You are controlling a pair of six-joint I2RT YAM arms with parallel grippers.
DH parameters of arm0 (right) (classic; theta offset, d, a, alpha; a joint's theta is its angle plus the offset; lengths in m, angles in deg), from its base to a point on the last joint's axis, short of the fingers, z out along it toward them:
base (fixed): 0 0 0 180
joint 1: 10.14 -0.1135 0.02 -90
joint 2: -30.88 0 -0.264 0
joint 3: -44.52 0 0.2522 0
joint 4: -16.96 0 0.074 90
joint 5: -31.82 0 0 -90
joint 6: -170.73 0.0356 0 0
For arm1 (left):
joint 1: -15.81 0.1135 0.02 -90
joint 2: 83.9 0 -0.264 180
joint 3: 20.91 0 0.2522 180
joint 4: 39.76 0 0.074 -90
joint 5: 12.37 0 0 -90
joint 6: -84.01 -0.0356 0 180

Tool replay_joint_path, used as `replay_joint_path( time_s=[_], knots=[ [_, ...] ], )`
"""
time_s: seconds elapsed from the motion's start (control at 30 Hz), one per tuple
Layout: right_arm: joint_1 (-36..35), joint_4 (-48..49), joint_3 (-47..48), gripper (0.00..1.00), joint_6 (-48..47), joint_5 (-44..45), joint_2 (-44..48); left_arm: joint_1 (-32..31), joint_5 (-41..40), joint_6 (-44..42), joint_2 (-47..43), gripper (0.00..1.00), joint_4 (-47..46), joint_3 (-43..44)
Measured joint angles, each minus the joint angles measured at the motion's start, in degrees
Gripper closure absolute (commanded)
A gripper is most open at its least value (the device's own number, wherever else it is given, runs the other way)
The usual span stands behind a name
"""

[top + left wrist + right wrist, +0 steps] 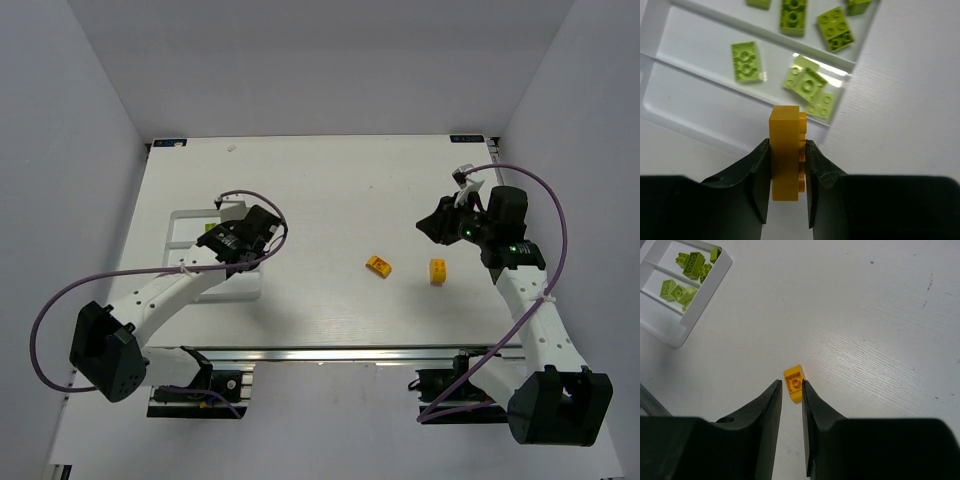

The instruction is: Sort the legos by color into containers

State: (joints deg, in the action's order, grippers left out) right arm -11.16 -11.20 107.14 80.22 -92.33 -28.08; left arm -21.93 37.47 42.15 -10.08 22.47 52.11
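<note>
No legible text, brand, number or sign in any view.

Far-left label (166,142), small and dark, at far corner of table (330,180): print too small to read.

Far-right label (467,139), same type, at opposite far corner: likewise unreadable.

Studs of orange-yellow brick (785,150), left wrist view: lettering not resolvable.

Studs of lime bricks (746,61), same view: lettering not resolvable.
</note>
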Motion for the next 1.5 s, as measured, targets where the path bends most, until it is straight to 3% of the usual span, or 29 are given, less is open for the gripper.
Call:
replay_joint_path(
  time_s=[0.37,0.47,0.53,0.63,0.73,0.93,1.13,1.23,1.27,1.33,1.5],
  knots=[
    [1.7,0.0,0.0,0.68,0.8,-0.8,0.0,12.0,2.2,0.0,6.8,1.00,-0.7,-7.2],
    [1.9,0.0,0.0,0.67,0.9,-0.8,-0.2,13.2,2.4,2.0,7.4,0.93,0.0,-7.1],
    [1.9,0.0,0.0,0.66,1.0,-0.9,-0.5,14.4,2.7,3.9,7.6,0.77,0.8,-7.1],
    [2.0,0.0,0.0,0.65,1.1,-1.0,-0.6,16.0,2.8,5.4,7.6,0.71,1.3,-7.1],
    [2.0,0.0,0.0,0.62,1.2,-1.1,-0.6,17.7,2.9,6.0,7.6,0.47,1.4,-7.1],
    [2.1,0.0,0.0,0.50,1.2,-2.4,-0.7,19.8,3.6,6.2,7.3,0.23,1.4,-7.2],
    [2.1,-0.4,0.0,0.39,-1.5,-5.2,-1.7,20.7,4.4,5.5,4.7,0.26,1.3,-7.3],
    [1.9,-1.9,0.0,0.34,-6.6,-6.7,-3.1,20.8,6.5,3.0,2.2,0.63,0.3,-7.4],
    [1.7,-2.4,0.0,0.32,-8.7,-6.9,-3.6,20.8,8.8,0.7,0.8,0.70,-1.0,-7.7],
    [0.2,-3.5,0.0,0.32,-12.8,-6.5,-5.5,20.7,16.7,-5.9,-4.0,0.71,-6.7,-9.9],
    [-7.5,-6.4,0.3,0.26,-19.6,0.0,-12.3,20.6,38.6,-20.1,-18.5,0.21,-21.4,-17.6]
  ],
)
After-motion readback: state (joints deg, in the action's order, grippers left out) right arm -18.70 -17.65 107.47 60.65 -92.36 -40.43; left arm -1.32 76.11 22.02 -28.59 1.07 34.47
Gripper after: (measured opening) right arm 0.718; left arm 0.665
